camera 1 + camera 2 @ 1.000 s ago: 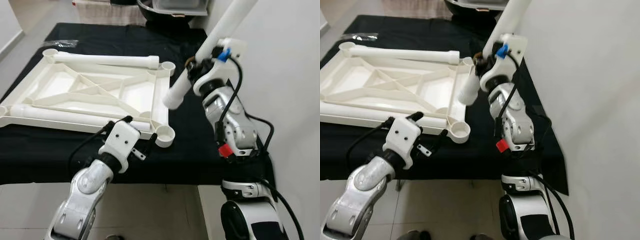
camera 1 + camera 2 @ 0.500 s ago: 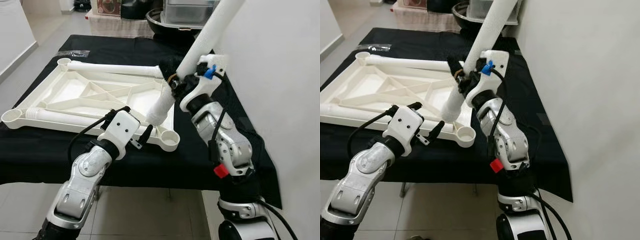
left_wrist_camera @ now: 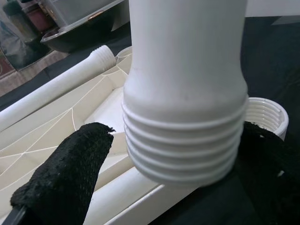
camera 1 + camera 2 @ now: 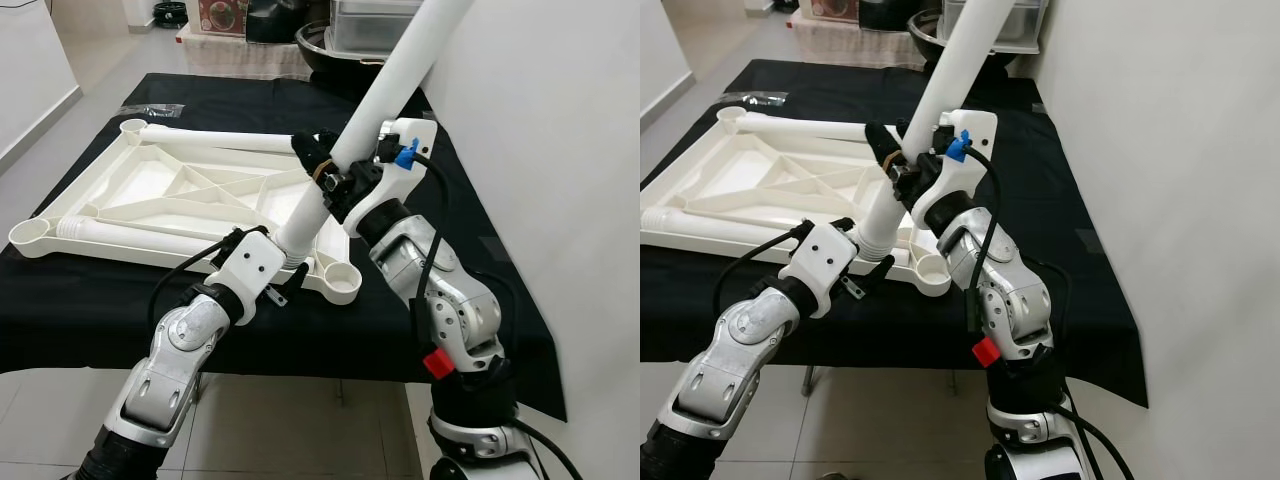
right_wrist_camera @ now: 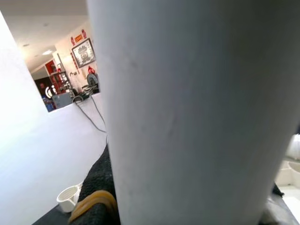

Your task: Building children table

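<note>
A white plastic table top (image 4: 170,190) lies upside down on the black-covered table, with two white legs (image 4: 215,138) lying along its far and near sides. My right gripper (image 4: 330,175) is shut on a third white leg (image 4: 390,95) and holds it tilted, threaded end down. That threaded end (image 3: 185,140) hangs between the fingers (image 3: 65,183) of my open left gripper (image 4: 270,262), just left of the empty near-right corner socket (image 4: 343,283). In the right wrist view the leg (image 5: 197,117) is pressed close to the camera.
A white wall (image 4: 540,150) runs close along the table's right side. A metal bowl (image 4: 325,45) and a plastic box (image 4: 375,15) stand beyond the far edge. A small plastic bag (image 4: 150,108) lies at the far left. Tiled floor lies below the front edge.
The right gripper has swung the leg left and down over the table top's near-right corner. Its threaded end now sits between the left gripper's fingers. The camera has also shifted.
</note>
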Controlling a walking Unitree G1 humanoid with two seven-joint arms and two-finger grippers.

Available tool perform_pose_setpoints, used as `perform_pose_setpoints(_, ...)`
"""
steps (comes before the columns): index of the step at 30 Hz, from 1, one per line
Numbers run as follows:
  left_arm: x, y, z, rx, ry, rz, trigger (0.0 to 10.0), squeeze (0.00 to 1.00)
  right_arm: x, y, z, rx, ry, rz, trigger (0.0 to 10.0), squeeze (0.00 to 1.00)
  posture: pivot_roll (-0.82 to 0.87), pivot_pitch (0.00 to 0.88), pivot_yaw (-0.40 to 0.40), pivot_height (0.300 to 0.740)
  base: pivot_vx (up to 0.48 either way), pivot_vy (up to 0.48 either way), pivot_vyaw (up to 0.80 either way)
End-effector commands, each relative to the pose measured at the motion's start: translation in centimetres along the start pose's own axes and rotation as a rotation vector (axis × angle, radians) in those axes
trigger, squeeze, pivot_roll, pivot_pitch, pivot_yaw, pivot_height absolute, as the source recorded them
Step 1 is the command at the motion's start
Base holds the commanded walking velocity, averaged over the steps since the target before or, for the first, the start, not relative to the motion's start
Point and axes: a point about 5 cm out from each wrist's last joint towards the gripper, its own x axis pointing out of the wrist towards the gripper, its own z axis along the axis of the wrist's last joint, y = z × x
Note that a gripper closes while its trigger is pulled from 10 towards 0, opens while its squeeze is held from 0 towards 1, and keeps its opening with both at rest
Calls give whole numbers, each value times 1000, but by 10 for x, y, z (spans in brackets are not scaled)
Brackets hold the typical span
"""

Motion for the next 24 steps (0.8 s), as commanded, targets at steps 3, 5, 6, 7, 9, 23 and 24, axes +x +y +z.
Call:
perform_pose_setpoints(3, 3, 2, 0, 17, -13, -5, 10000, 0, -4, 7, 1, 22, 8, 44, 10000, 0, 96, 46, -64, 740, 0, 0, 0)
perform_pose_setpoints(5, 4, 2, -1, 12, -14, -4, 10000, 0, -4, 9, 0, 23, 15, 51, 10000, 0, 96, 46, -64, 740, 0, 0, 0)
perform_pose_setpoints(6, 6, 3, 0, -22, -17, 1, 10000, 0, -5, 10, -2, 17, 21, 54, 10000, 0, 95, 47, -67, 740, 0, 0, 0)
perform_pose_setpoints(7, 8, 3, 1, -26, -23, -5, 10000, 0, -5, 11, -3, 8, 28, 57, 10000, 0, 96, 45, -65, 740, 0, 0, 0)
perform_pose_setpoints(9, 10, 0, 2, -20, -31, -26, 10000, 0, -6, 12, -5, 2, 36, 59, 10000, 0, 95, 46, -64, 740, 0, 0, 0)
perform_pose_setpoints(23, 8, -16, 1, 14, -58, -87, 0, 0, -6, 13, -8, -14, 44, 52, 10000, 0, 94, 40, -64, 740, 0, 0, 0)
perform_pose_setpoints(24, 8, -17, 1, 5, -58, -87, 0, 0, -6, 12, -8, -24, 45, 49, 10000, 0, 95, 43, -62, 740, 0, 0, 0)
